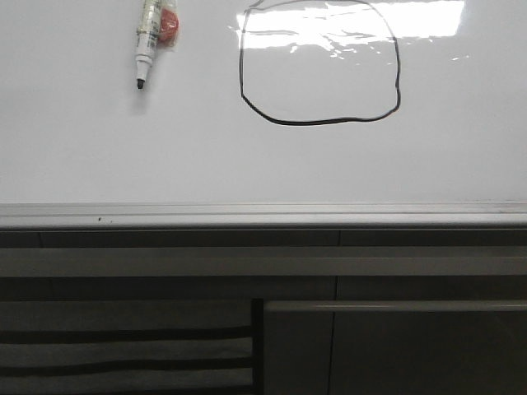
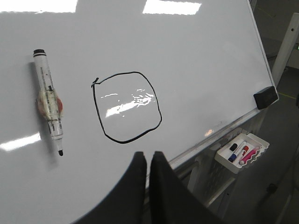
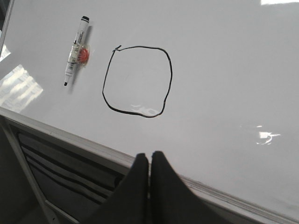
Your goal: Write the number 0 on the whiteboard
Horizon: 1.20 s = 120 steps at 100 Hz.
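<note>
Front view shows the whiteboard lying broad and glossy, its silver-grey frame edge running along the near side, and on it the number 0, a thin black rounded-square loop, closed all the way round, with bright ceiling glare reflected inside its far half. A white marker pen lies on the board to the left of the loop, well apart from it, its dark tip pointing toward the frame edge and an orange-red blob stuck to its barrel. Neither arm appears in that view. From the left wrist camera, the left gripper hangs off the board's near edge, its two black fingers pressed together with only a hairline between them and nothing held; the loop sits beyond the fingertips, the pen farther off to the side of it. A black eraser rests at the board's corner, and below that corner a small white tray holds blue, red and pink markers. From the right wrist camera, the right gripper also sits closed and empty over the frame edge, with dark slatted panels beneath the board.
</note>
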Motion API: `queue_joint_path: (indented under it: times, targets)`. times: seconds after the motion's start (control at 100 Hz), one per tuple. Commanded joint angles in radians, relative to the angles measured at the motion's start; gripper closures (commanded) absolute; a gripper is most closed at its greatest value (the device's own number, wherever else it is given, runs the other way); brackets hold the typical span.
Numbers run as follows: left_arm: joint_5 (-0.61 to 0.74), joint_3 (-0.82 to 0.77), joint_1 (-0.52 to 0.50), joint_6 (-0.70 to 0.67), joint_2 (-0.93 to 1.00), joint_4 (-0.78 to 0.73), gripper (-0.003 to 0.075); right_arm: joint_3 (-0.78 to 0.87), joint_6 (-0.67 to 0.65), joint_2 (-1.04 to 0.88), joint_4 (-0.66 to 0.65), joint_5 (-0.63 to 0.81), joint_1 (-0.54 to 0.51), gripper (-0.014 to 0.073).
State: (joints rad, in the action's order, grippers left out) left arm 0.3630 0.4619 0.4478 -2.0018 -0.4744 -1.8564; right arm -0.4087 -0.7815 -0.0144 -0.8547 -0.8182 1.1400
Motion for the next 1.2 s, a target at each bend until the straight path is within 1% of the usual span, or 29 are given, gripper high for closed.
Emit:
queue_joint_path:
  times: [0.0,0.45,0.48,0.53,0.56,0.71,0.77,0.82,0.9,0.96,1.13,1.17,1.19]
  targets:
    - [-0.029,0.027,-0.001,-0.001,-0.005,0.001,0.0740,-0.020,0.005,-0.003,-0.043,0.047,-0.002,0.0634]
    - [-0.029,0.027,-0.001,0.002,-0.005,0.001,0.0740,-0.020,0.005,-0.003,-0.043,0.048,-0.002,0.0634]
    - [-0.035,0.024,-0.001,0.025,-0.005,0.001,0.0740,-0.020,0.005,-0.003,-0.043,0.048,-0.002,0.0634]
    - [-0.074,0.024,-0.001,0.140,-0.005,0.001,0.0740,-0.020,0.005,-0.003,-0.043,0.048,-0.002,0.0634]
    - [-0.097,0.024,-0.001,0.168,-0.005,0.001,0.0740,-0.020,0.005,-0.003,-0.043,0.048,-0.002,0.0634]
    - [-0.138,0.024,-0.001,0.170,-0.003,0.001,0.0740,-0.020,0.005,-0.003,-0.043,0.048,-0.002,0.0634]
    - [-0.176,0.024,-0.001,0.225,-0.006,0.001,0.0740,-0.020,0.005,-0.003,-0.043,0.048,-0.002,0.0634]
    - [-0.222,0.020,-0.002,0.235,-0.006,0.001,0.0740,-0.020,0.005,-0.003,-0.043,0.048,-0.002,0.0634]
    - [-0.275,0.011,-0.029,0.235,0.011,0.001,0.0740,-0.020,0.005,-0.003,-0.043,0.048,-0.002,0.0634]
    - [-0.296,-0.012,-0.071,0.235,0.032,0.001,0.0740,-0.020,0.005,-0.003,-0.043,0.048,-0.002,0.0634]
    - [-0.277,-0.105,-0.170,0.235,0.109,0.001,0.0740,-0.020,0.005,-0.003,-0.043,0.048,-0.002,0.0634]
    - [-0.277,-0.126,-0.180,0.262,0.139,0.016,0.0740,-0.020,0.005,-0.003,-0.043,0.048,-0.002,0.0634]
    - [-0.279,-0.136,-0.182,0.297,0.154,0.047,0.0740,-0.020,0.005,-0.003,-0.043,0.048,-0.002,0.0634]
